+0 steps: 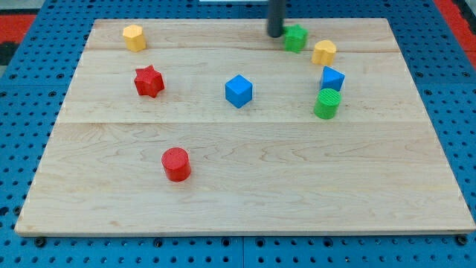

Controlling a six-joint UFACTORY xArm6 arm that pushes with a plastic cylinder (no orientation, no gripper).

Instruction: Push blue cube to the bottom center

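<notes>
2 blue (239, 91) (332, 78), 2 red, 2 yellow, 2 green — my tip (276, 33) top.

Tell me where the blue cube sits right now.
The blue cube sits near the board's centre, slightly toward the view's top, between the red star on the view's left and the green cylinder on its right.

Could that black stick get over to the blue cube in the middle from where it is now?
Probably yes. My tip sits at the view's top, just left of the green block. The blue cube lies below-left of it, and no block stands on the board between them.
</notes>
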